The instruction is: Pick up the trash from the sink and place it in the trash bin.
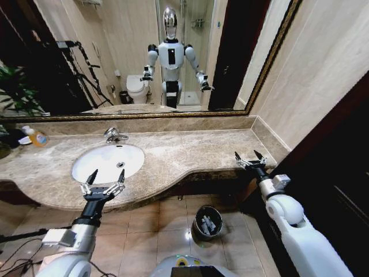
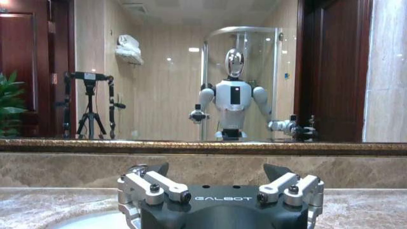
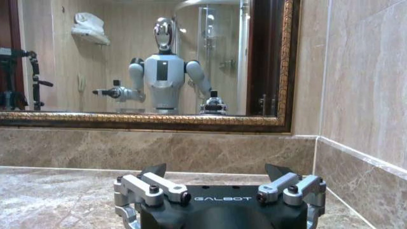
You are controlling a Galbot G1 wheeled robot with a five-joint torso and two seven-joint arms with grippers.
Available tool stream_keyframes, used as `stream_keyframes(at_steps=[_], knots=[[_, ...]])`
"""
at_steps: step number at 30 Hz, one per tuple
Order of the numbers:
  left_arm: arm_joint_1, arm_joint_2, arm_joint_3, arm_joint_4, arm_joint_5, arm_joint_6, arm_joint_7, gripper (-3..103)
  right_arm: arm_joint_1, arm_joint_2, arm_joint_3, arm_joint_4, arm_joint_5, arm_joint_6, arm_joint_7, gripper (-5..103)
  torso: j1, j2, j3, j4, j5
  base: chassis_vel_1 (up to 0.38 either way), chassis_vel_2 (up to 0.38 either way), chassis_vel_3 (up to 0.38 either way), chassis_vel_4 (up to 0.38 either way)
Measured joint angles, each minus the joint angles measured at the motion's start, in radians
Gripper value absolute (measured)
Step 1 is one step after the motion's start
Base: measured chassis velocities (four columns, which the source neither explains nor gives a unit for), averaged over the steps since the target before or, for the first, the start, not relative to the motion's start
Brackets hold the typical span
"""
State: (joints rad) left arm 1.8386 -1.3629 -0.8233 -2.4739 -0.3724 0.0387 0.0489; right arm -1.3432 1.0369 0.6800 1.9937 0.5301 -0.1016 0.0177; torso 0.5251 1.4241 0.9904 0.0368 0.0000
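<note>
The left tool (image 1: 105, 182) hangs spread and empty over the front edge of the surface (image 1: 184, 153), just before the sink (image 1: 92, 167); the right tool (image 1: 250, 160), also spread and empty, hovers at the surface's right front corner. The sink looks bare. Pale trash (image 1: 209, 225) lies in the trash bin (image 1: 199, 229) on the floor below, so the task seems finished; next calls only for checking the basin.

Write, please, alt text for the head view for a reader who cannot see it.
Both grippers hang open and empty at the marble counter's front edge: the left gripper before the white sink, the right gripper near the counter's right end. The trash bin stands on the tiled floor, holding trash.
</note>
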Motion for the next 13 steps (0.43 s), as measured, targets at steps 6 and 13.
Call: stream_keyframes(at_steps=[6, 13], knots=[[0.0, 0.0, 0.0, 0.0, 0.0, 0.0, 0.0, 100, 0.0, 0.0, 0.0, 0.0, 0.0, 0.0, 0.0, 100, 0.0, 0.0, 0.0, 0.0, 0.0, 0.0, 0.0, 0.0, 0.0], [0.0, 0.0, 0.0, 0.0, 0.0, 0.0, 0.0, 100, 0.0, 0.0, 0.0, 0.0, 0.0, 0.0, 0.0, 100, 0.0, 0.0, 0.0, 0.0, 0.0, 0.0, 0.0, 0.0, 0.0]])
